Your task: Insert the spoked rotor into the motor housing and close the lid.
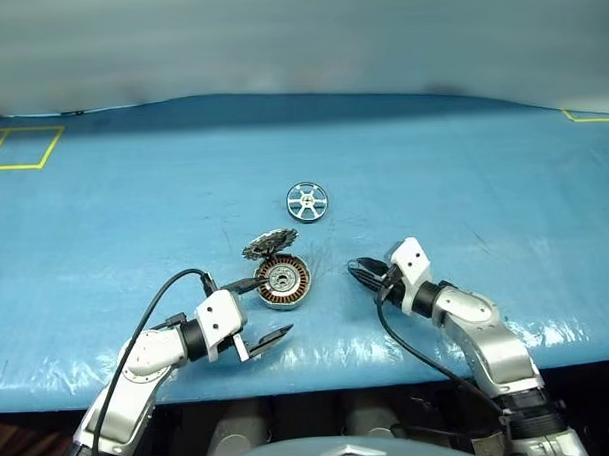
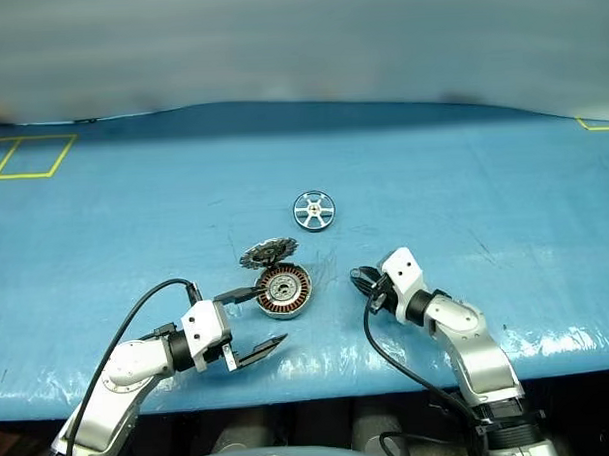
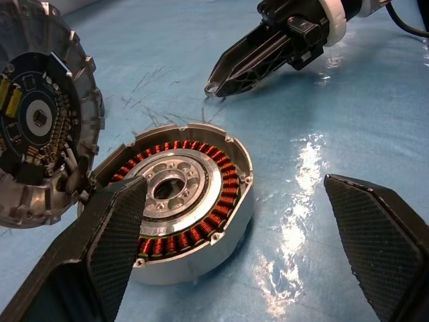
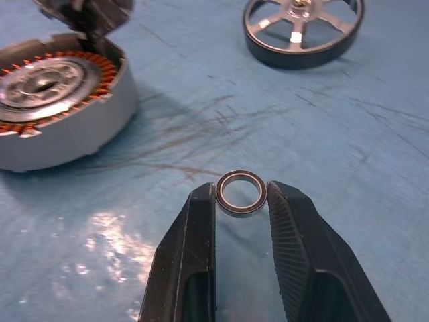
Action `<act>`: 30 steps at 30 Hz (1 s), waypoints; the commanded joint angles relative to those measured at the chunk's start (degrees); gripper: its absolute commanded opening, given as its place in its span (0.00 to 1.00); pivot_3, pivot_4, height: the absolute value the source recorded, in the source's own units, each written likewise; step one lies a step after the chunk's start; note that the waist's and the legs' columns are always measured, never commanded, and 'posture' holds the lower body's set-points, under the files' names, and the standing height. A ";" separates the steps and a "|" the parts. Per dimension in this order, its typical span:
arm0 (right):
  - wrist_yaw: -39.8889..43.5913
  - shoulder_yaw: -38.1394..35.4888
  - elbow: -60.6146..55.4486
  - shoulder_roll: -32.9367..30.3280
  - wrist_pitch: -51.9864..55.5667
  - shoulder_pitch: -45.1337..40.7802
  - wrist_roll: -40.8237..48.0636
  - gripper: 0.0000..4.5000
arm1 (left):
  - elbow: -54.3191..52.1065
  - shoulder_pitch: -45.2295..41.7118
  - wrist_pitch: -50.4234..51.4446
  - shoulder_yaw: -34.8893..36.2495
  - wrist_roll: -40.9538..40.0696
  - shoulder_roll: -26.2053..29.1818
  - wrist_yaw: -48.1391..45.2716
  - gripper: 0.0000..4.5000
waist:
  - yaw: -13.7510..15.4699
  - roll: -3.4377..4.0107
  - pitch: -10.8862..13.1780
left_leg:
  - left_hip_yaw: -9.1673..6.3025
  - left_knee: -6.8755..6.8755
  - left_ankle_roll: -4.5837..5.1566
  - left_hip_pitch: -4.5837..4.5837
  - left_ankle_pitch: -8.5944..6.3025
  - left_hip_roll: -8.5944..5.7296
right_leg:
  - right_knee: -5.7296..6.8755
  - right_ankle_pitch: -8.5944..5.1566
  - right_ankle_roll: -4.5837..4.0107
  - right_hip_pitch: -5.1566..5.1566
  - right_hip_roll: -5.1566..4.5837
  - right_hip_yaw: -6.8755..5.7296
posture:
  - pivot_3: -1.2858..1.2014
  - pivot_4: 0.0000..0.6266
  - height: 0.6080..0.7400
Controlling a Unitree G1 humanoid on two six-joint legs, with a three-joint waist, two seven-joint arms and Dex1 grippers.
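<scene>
Housing (image 1: pixel 283 282) sits on the blue tabletop (image 1: pixel 504 201), between the two arms, copper windings and silver bearing centre exposed. Lid (image 1: pixel 269 245) stands tilted open on the far side of the housing, joined at the rim, inner face with circuit parts visible in the left wrist view. Spoked rotor (image 1: pixel 307 201) lies flat on the tabletop farther back, apart from the housing, touched by neither arm

Left end effector (image 1: pixel 259 312): fingers spread wide, holding nothing; one finger (image 3: pixel 110 235) just beside the housing's near edge (contact cannot be told), the other out over bare tabletop

Right end effector (image 4: pixel 241 201): fingers drawn in on a small dark ring (image 4: pixel 240 192), pinching it between the tips. It is to the right of the housing and apart from it, tips low over the tabletop and pointing toward the housing

Fine dark scratch marks on the tabletop between housing and rotor
</scene>
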 commanded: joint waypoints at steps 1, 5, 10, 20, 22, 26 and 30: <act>2.23 1.78 -7.13 0.27 1.45 -0.26 3.54 0.17 | -0.09 0.74 -1.50 1.38 -2.69 -0.88 -0.55 1.00 | -0.01 -0.01 0.00 | 0.00 0.00 0.00 0.00 0.00 0.00 | 0.00 0.00 0.00 0.00 0.02 -0.01 | 0.52 0.24 1.00; 3.40 7.30 -10.07 1.41 2.80 -2.10 3.59 0.17 | 0.09 1.67 -0.58 1.22 -3.18 0.56 -2.30 1.00 | 0.24 -0.02 0.01 | 0.00 0.01 0.00 -0.01 0.00 -0.01 | -0.03 0.00 0.01 -0.02 0.00 -0.03 | 0.52 0.24 1.00; 2.29 11.44 -7.27 2.92 2.12 -4.61 0.77 0.17 | -0.10 2.65 -1.56 2.13 -3.24 0.72 -2.38 1.00 | 0.36 -0.04 0.02 | -0.01 0.03 0.00 -0.01 0.00 -0.03 | -0.04 0.00 0.01 -0.11 -0.01 -0.10 | 0.52 0.24 1.00; 1.24 15.46 -1.80 5.64 2.04 -10.12 -2.78 0.17 | 0.47 3.26 -3.12 2.98 -2.45 0.72 -2.05 1.00 | 0.35 -0.05 0.02 | -0.02 0.05 0.00 -0.01 0.00 -0.03 | -0.03 0.00 0.00 -0.24 -0.01 -0.12 | 0.52 0.24 1.00; 1.47 16.03 -0.75 5.83 2.01 -10.67 -3.39 0.17 | 0.60 3.28 -3.36 2.99 -2.38 0.62 -1.94 1.00 | 0.34 -0.05 0.02 | -0.02 0.05 0.00 -0.01 0.00 -0.03 | -0.03 0.00 0.00 -0.24 -0.01 -0.12 | 0.52 0.24 1.00; 1.12 17.19 1.94 6.95 2.11 -11.96 -4.71 0.17 | 0.95 3.30 -4.15 2.97 -1.94 0.51 -1.40 1.00 | 0.32 -0.05 0.02 | -0.02 0.05 -0.01 -0.01 0.00 -0.03 | -0.03 0.00 0.00 -0.24 -0.02 -0.12 | 0.52 0.24 1.00; 0.69 17.55 3.70 7.73 1.75 -12.36 -5.75 0.17 | 1.01 3.45 -4.41 2.80 -1.83 0.43 -1.18 1.00 | 0.31 -0.05 0.02 | -0.02 0.06 -0.01 0.00 0.00 -0.05 | -0.02 0.00 0.00 -0.26 -0.01 -0.12 | 0.52 0.24 1.00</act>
